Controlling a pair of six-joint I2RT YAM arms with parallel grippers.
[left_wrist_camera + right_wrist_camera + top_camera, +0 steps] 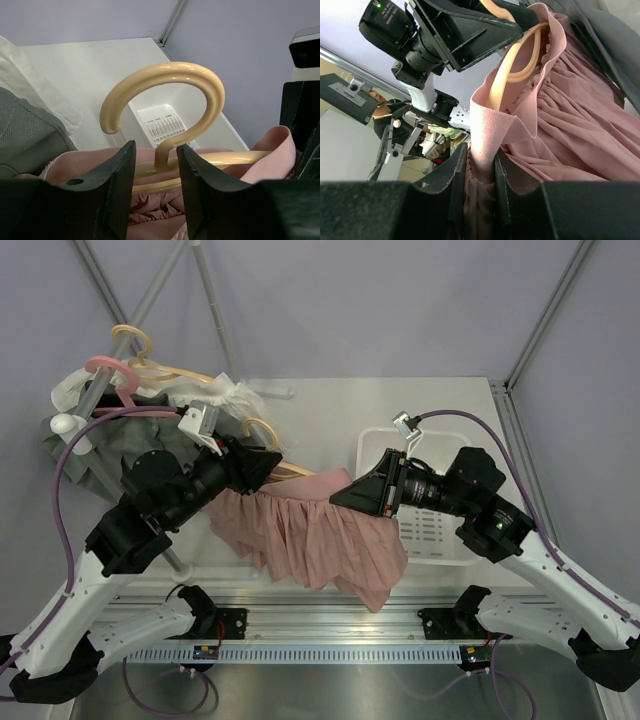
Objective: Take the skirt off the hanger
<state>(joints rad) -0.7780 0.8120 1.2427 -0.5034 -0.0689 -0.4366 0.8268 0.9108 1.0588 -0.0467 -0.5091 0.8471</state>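
Observation:
The pink pleated skirt (310,535) hangs in the air between my two grippers, its waistband still over the tan wooden hanger (292,470). My left gripper (268,465) is closing on the hanger. In the left wrist view its fingers (115,175) stand on either side of the neck of the hanger (167,87), across the bar, with the gripper (155,150) over the skirt (150,210). My right gripper (340,495) is shut on the skirt's waistband. In the right wrist view that gripper (480,160) pinches the stretched band (490,125), and the hanger arm (515,65) shows inside the skirt (570,125).
A white perforated basket (430,530) sits on the table under my right arm and also shows in the left wrist view (160,122). At the back left a rail carries a pink hanger (110,368), more wooden hangers, a grey garment (100,455) and a white garment (235,400).

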